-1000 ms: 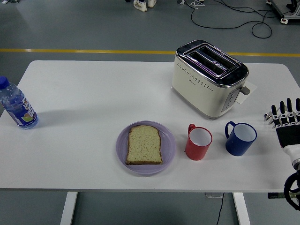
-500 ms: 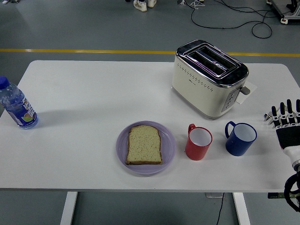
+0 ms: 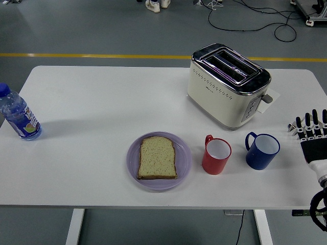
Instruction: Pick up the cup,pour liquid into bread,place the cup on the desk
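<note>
Our right robot hand (image 3: 311, 133) hovers at the surface's (image 3: 102, 102) right edge, fingers spread, holding nothing; it has barely shifted. The blue cup (image 3: 262, 150) stands just left of it, apart, red cup (image 3: 216, 154) beyond, bread (image 3: 158, 157) on its purple plate (image 3: 184, 163)

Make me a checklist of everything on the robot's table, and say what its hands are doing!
Surface: white table, nothing spilled that I can see.
Job's things: red cup and blue cup upright, side by side; bread slice lying on the purple plate.
Clutter: cream toaster at the back; water bottle at the left edge.
Grippers: right hand at the right edge, fingers spread, holding nothing, apart from the blue cup; left hand not in view.
Cables: black cables on the floor beyond the table.
Surroundings: grey floor with a yellow line.
</note>
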`<state>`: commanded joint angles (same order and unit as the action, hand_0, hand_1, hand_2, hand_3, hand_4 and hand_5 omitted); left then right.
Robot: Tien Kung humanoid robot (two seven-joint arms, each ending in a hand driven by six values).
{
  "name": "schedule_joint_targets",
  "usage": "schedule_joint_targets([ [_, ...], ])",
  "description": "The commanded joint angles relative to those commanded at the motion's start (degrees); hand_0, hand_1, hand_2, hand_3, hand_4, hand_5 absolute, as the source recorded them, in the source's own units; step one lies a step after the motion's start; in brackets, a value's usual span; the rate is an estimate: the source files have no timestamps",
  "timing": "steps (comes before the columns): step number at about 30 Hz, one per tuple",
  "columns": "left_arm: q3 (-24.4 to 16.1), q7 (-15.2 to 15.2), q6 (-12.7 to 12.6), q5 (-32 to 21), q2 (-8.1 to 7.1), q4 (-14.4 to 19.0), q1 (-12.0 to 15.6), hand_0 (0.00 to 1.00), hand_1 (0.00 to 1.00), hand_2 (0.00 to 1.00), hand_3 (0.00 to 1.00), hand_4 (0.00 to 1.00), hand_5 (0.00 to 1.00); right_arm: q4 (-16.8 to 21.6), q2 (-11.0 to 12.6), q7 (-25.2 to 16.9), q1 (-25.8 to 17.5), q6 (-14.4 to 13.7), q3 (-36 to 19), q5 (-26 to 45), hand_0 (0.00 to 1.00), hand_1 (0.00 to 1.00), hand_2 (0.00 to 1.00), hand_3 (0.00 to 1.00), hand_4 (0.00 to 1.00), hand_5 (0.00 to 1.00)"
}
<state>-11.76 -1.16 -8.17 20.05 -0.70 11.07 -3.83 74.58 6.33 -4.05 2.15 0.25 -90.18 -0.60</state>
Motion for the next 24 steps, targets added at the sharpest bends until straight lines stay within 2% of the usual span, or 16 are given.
schedule_joint_targets([
  [24, -1.32, -0.02, -0.01, 0.59, 0.06, 0.16, -1.12, 0.645, 0.599, 0.591, 0.524, 0.3, 0.761, -0.11, -0.37, -0.16, 0.73, 0.23, -0.87, 0.66, 0.598, 0.514, 0.62, 0.608, 0.596, 0.248],
])
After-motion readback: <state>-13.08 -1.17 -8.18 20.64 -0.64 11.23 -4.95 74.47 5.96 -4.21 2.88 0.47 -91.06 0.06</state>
